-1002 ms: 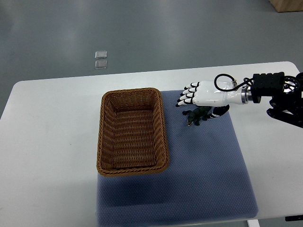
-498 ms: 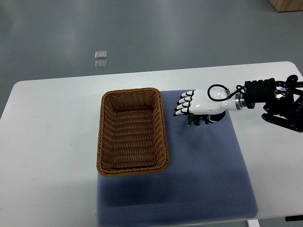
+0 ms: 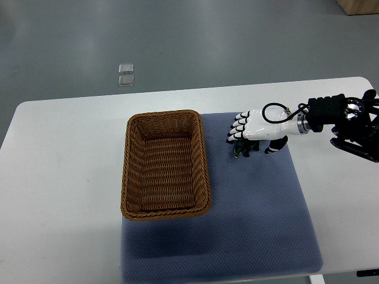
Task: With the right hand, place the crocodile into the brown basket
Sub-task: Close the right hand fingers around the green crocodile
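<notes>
The dark green toy crocodile point(image 3: 241, 148) lies on the blue mat point(image 3: 260, 201), just right of the brown wicker basket point(image 3: 134, 177). My right hand point(image 3: 253, 135) comes in from the right edge and sits directly over the crocodile. Its fingers point(image 3: 238, 126) reach out over the toy's left end and the thumb point(image 3: 274, 147) hangs off to its right, so most of the body is hidden. Only the head end of the toy shows below the palm. Nothing lies inside the basket. The left arm is out of the picture.
The white table point(image 3: 65, 177) carries the mat and the basket. Two small clear squares point(image 3: 125, 74) lie on the grey floor beyond the table's far edge. The black forearm point(image 3: 346, 118) stretches along the table's right side.
My right hand dropped onto the crocodile, then shifted slightly right while its fingers stayed open above the toy. The crocodile has stayed in the same spot on the mat.
</notes>
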Available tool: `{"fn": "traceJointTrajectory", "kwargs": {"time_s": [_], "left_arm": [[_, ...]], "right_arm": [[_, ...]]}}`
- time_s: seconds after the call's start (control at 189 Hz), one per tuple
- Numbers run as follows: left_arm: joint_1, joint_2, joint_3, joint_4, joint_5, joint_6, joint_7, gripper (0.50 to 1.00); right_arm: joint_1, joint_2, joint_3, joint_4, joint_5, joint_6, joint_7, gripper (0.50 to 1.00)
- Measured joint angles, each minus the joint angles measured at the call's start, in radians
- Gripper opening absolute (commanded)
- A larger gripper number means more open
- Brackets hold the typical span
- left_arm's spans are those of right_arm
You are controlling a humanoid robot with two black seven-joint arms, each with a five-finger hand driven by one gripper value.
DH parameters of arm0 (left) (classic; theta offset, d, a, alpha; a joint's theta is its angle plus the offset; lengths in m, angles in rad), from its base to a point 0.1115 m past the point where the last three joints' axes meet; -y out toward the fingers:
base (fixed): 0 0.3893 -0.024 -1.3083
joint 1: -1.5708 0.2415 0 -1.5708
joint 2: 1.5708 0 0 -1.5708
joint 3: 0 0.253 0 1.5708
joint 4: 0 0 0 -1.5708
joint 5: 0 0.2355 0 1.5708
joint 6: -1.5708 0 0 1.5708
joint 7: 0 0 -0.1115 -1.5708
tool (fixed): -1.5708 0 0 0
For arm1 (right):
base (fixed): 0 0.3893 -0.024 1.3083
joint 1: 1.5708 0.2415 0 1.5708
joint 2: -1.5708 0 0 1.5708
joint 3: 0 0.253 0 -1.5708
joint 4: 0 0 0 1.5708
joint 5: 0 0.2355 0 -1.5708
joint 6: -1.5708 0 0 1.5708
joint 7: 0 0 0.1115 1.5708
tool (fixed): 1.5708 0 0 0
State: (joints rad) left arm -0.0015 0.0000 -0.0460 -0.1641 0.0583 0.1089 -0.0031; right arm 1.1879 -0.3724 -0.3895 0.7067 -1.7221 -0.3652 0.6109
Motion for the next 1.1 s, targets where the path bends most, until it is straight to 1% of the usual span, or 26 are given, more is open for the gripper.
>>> {"fn": "traceJointTrajectory", "kwargs": {"time_s": [0.148,0.185,0.376,0.413,0.551,0.599,0.652,0.705,0.874,0.922,0.97,1.028,1.065,1.102], "left_arm": [[0.0,0.0,0.0,0.0,0.0,0.0,0.0,1.0],[0.0,0.0,0.0,0.0,0.0,0.0,0.0,1.0],[0.0,0.0,0.0,0.0,0.0,0.0,0.0,1.0],[0.0,0.0,0.0,0.0,0.0,0.0,0.0,1.0],[0.0,0.0,0.0,0.0,0.0,0.0,0.0,1.0],[0.0,0.0,0.0,0.0,0.0,0.0,0.0,1.0],[0.0,0.0,0.0,0.0,0.0,0.0,0.0,1.0],[0.0,0.0,0.0,0.0,0.0,0.0,0.0,1.0],[0.0,0.0,0.0,0.0,0.0,0.0,0.0,1.0],[0.0,0.0,0.0,0.0,0.0,0.0,0.0,1.0],[0.0,0.0,0.0,0.0,0.0,0.0,0.0,1.0],[0.0,0.0,0.0,0.0,0.0,0.0,0.0,1.0],[0.0,0.0,0.0,0.0,0.0,0.0,0.0,1.0],[0.0,0.0,0.0,0.0,0.0,0.0,0.0,1.0]], "right_arm": [[-0.001,0.009,-0.01,-0.01,-0.02,-0.002,0.0,0.889],[-0.002,0.01,-0.012,-0.012,-0.023,-0.002,0.0,0.87],[-0.003,0.012,-0.021,-0.028,-0.038,-0.01,0.0,0.825],[-0.003,0.012,-0.022,-0.03,-0.038,-0.01,0.0,0.803],[-0.004,0.014,-0.023,-0.037,-0.039,-0.011,0.0,0.756],[-0.004,0.016,-0.024,-0.039,-0.04,-0.011,0.0,0.731],[-0.004,0.019,-0.024,-0.039,-0.04,-0.011,0.0,0.725],[-0.004,0.021,-0.024,-0.039,-0.04,-0.011,0.0,0.707],[-0.004,0.023,-0.025,-0.039,-0.042,-0.011,0.0,0.627],[-0.004,0.023,-0.024,-0.039,-0.042,-0.011,0.0,0.613],[-0.004,0.023,-0.024,-0.039,-0.042,-0.011,0.0,0.58],[-0.004,0.023,-0.024,-0.039,-0.042,-0.011,0.0,0.576],[-0.004,0.023,-0.024,-0.039,-0.042,-0.011,0.0,0.554],[-0.004,0.023,-0.024,-0.039,-0.042,-0.011,0.0,0.543]]}}
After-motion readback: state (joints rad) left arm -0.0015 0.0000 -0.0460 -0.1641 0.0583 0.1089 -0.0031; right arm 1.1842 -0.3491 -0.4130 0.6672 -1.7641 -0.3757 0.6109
